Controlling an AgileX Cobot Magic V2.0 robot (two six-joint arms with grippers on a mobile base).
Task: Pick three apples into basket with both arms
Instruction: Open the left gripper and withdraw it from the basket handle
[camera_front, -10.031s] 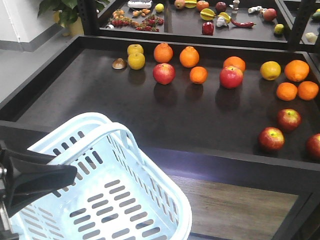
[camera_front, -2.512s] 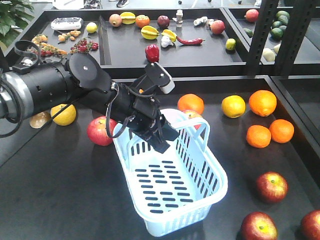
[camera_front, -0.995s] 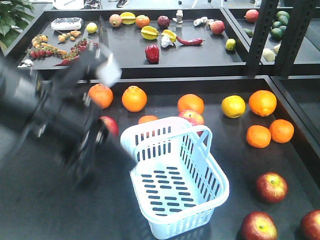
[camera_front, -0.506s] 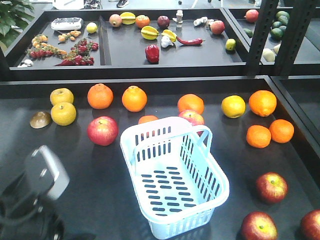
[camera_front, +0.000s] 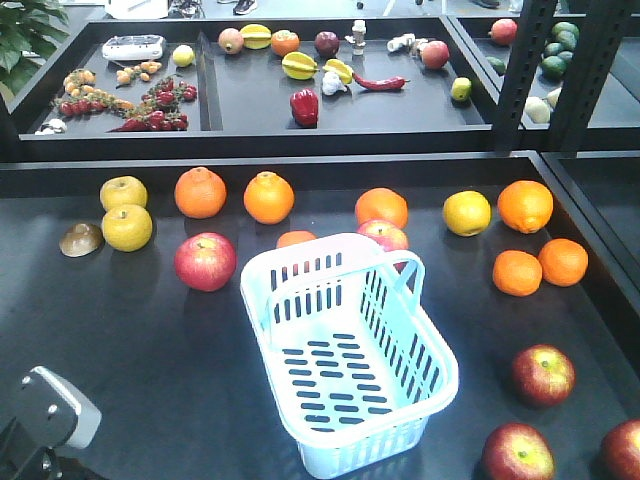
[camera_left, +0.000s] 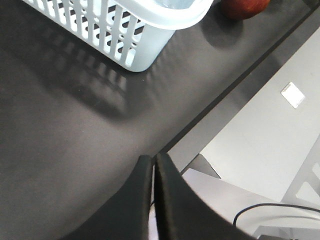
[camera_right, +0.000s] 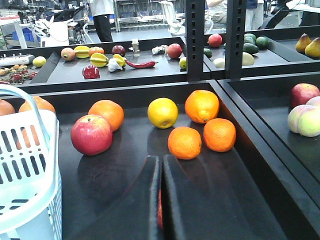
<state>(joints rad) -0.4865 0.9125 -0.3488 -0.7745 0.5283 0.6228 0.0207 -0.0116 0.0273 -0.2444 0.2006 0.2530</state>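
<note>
The left fingers (camera_left: 135, 200) are pressed together on nothing and held above the tabletop's (camera_left: 60, 150) front edge, clear of the basket (camera_front: 345, 345). The right fingers (camera_right: 190, 200) are likewise pressed together and empty, held low with the basket at their left. The basket is set empty mid-tabletop, probably so that fruit on both sides can be reached by either arm. An apple (camera_front: 518, 452) is seen at its near right, another (camera_front: 543, 374) just beyond, one (camera_front: 205, 261) at its left, one (camera_front: 387, 236) behind its handle. Oranges (camera_front: 525, 205) are ranged farther back.
</note>
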